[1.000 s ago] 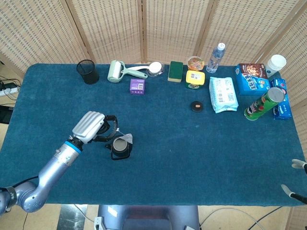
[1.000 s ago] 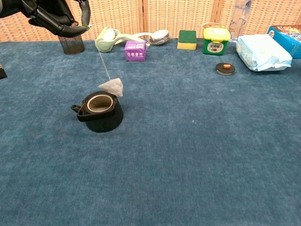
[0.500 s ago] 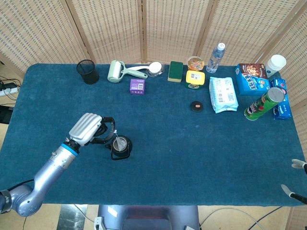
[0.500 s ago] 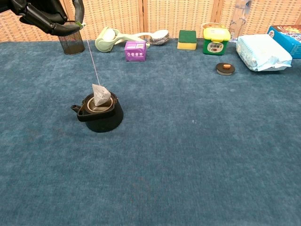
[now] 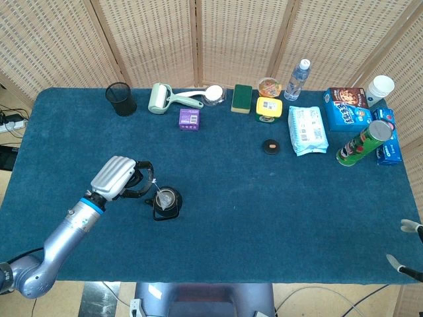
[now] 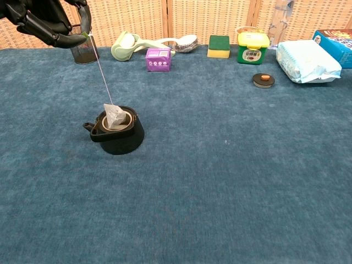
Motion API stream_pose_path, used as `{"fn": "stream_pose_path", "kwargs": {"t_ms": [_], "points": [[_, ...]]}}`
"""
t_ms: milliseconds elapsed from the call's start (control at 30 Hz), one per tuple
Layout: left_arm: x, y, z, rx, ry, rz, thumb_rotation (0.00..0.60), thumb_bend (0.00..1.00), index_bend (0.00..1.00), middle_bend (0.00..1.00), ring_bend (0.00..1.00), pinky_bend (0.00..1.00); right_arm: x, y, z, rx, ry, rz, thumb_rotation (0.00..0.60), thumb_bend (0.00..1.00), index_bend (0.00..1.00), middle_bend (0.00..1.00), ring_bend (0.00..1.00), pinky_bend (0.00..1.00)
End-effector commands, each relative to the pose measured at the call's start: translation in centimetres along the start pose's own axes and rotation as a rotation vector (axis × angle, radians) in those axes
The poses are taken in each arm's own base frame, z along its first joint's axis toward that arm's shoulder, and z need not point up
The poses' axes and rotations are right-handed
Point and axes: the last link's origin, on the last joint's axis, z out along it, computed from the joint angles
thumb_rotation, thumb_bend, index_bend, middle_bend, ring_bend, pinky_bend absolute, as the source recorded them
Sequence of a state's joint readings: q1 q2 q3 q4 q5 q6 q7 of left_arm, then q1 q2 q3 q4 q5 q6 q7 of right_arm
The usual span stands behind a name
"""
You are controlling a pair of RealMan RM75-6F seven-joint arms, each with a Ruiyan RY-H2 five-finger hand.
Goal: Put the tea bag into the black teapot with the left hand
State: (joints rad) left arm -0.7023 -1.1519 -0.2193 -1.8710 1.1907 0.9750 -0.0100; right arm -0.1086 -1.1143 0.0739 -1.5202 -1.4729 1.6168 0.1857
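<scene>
Left robot hand (image 6: 47, 19) pinches string, dangling tea bag (image 6: 115, 116) into black teapot (image 6: 116, 133) mouth near counter's front-left; right robot hand's state unclear.

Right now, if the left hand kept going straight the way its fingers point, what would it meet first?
Probably the teapot. In the head view the left hand points right along the table, pinching the string of the tea bag hanging in the pot's mouth. The hand is raised, so it might pass over the pot; depth is unclear.
</scene>
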Motion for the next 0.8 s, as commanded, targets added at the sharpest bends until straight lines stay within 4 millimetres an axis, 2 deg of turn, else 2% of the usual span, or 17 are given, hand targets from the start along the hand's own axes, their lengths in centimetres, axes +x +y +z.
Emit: {"fn": "stream_pose_path", "kwargs": {"t_ms": [33, 533, 800], "points": [[-0.2, -0.4, 0.5, 0.014, -0.002, 0.006, 0.600, 0.50, 0.65, 0.98, 0.95, 0.92, 0.0, 0.0, 0.0, -0.003, 0.001, 0.000, 0.600, 0.10, 0.26, 0.37, 0.30, 0.39], [-2.7, -0.9, 0.8, 0.035, -0.095, 0.020, 0.600, 0.50, 0.65, 0.98, 0.95, 0.92, 0.0, 0.1, -0.1, -0.005, 0.001, 0.000, 0.600, 0.10, 0.26, 0.37, 0.30, 0.39], [-3.2, -1.3, -0.6, 0.041, -0.128, 0.028, 0.600, 0.50, 0.64, 0.98, 0.95, 0.92, -0.1, 0.1, 0.0, -0.005, -0.005, -0.002, 0.600, 0.10, 0.26, 0.37, 0.30, 0.39]]}}
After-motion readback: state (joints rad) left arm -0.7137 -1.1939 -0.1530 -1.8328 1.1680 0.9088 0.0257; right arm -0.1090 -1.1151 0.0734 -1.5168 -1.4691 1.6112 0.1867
